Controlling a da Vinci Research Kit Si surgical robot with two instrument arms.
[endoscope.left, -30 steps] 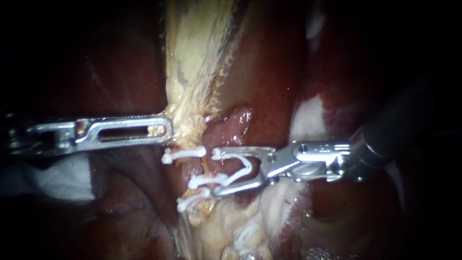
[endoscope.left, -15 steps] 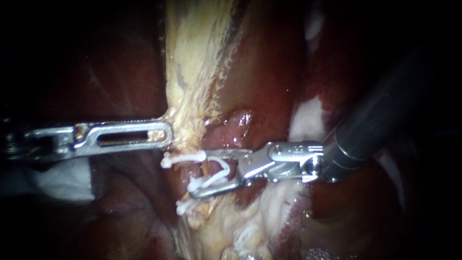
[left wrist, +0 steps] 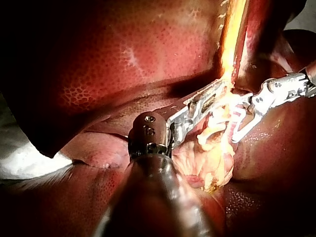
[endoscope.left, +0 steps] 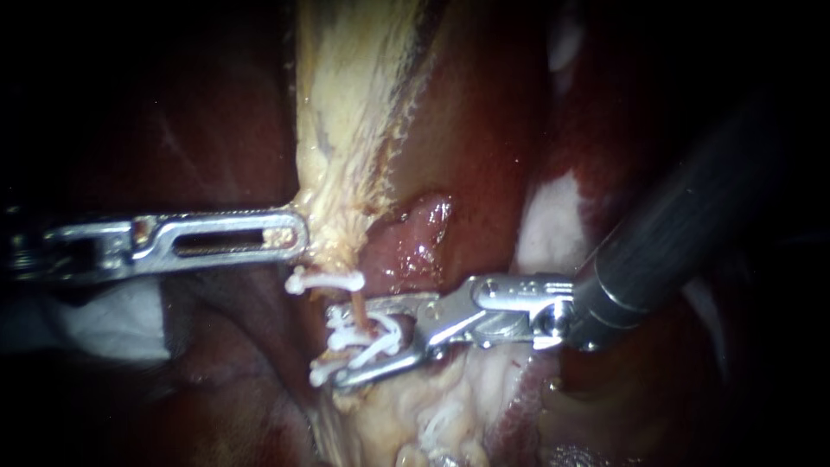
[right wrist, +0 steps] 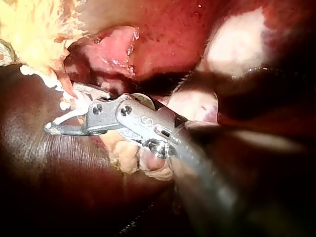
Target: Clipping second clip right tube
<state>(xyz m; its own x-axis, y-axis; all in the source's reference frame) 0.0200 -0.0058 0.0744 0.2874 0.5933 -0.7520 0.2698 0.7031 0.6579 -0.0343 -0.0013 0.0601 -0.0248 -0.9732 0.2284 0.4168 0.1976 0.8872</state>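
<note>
The right instrument (endoscope.left: 353,342) is reaching further toward the left of the frame than half a second ago, and its jaws are standing closer together. They are pinching a white clip (endoscope.left: 380,333) from above and below, part closed, just below the centre of the endoscope view. A thin orange tube (endoscope.left: 356,304) is running down into that clip. A second clip (endoscope.left: 327,280) is sitting just above, and a third clip (endoscope.left: 322,373) is lying by the lower jaw's tip. The left instrument (endoscope.left: 294,235), entering at mid left, is gripping the pale yellow tissue (endoscope.left: 346,130) with closed jaws. Dark red liver (endoscope.left: 484,130) is lying around it all.
</note>
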